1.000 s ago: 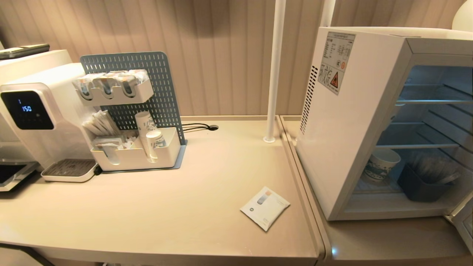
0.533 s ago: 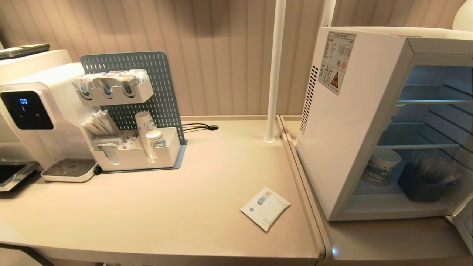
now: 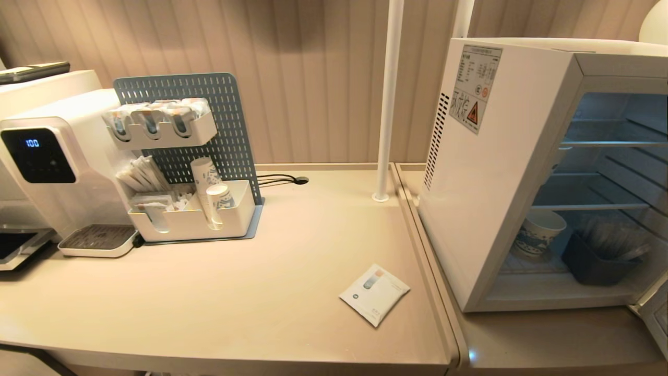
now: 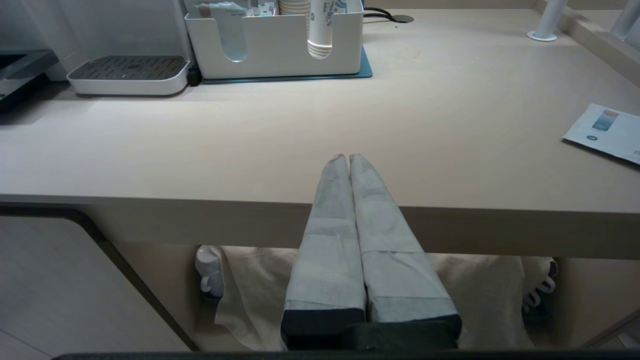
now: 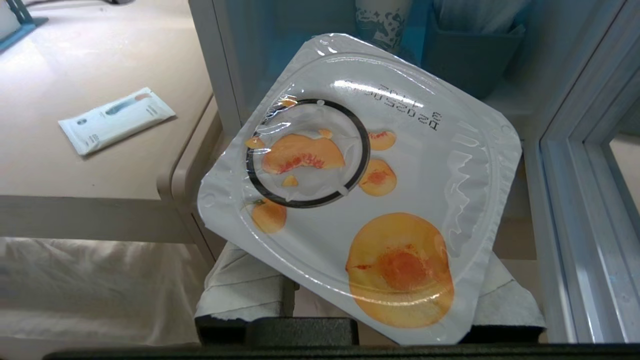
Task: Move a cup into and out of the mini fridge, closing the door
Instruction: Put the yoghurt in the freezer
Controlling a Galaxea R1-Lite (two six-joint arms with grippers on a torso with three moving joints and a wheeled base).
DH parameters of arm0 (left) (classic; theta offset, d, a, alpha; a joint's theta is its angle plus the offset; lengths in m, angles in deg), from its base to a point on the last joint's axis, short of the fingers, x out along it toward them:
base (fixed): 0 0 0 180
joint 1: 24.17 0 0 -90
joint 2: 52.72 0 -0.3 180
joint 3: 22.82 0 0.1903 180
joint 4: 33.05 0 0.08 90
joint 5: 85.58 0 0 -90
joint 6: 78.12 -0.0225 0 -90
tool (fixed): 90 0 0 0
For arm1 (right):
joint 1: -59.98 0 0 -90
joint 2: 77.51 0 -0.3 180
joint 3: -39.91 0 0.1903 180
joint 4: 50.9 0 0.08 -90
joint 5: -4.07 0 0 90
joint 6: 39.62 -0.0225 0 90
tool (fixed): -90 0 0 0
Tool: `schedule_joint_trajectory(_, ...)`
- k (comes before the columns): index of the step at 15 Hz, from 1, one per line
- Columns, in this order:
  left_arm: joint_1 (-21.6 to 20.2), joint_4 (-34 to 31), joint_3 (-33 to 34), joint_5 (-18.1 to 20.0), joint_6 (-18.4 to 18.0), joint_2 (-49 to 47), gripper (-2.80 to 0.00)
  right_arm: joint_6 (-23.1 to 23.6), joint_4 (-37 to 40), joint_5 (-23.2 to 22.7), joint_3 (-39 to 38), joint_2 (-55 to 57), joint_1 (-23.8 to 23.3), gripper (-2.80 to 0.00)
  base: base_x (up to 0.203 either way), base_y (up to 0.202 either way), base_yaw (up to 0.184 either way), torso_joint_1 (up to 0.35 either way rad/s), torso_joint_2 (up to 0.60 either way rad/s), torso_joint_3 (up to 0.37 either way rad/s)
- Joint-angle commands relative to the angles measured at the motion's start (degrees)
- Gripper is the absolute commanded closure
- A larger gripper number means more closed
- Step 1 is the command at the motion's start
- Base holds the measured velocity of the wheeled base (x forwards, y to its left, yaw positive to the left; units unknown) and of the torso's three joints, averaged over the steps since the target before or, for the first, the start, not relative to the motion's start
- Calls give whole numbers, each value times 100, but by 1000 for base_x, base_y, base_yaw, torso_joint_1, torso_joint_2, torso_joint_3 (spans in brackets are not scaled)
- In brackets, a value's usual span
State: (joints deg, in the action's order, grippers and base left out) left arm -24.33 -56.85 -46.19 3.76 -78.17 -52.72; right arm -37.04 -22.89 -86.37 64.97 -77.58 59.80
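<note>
Countertop (image 3: 235, 292) of pale beige meets a ribbed wall (image 3: 313, 78).

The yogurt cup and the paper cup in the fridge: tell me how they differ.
The yogurt cup is sealed with a flat foil lid printed with peaches; the paper cup is open-topped with a blue-green pattern. The yogurt cup is gripped in the right tool, in front of the open fridge; the paper cup stands free on the fridge's bottom level. The yogurt cup's lid is squarish, the paper cup's rim round. Both are mostly white.
</note>
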Motion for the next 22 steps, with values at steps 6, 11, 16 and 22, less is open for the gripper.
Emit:
schedule_joint_trajectory(6,-2,0,9,-4,-21,0,0,-259,660,-273,1345,703,0,0,0,0,0,0,0,0)
schedule_joint_trajectory(11,-2,8,9,-4,-21,0,0,-425,533,-335,2407,3177,0,0,0,0,0,0,0,0)
schedule_joint_trajectory(16,-2,8,9,-13,22,0,0,-437,-1182,-323,2562,6009,17,0,0,0,0,0,0,0)
schedule_joint_trajectory(22,-2,8,9,-13,31,0,0,-489,-6894,-72,1167,9000,522,0,0,0,0,0,0,0)
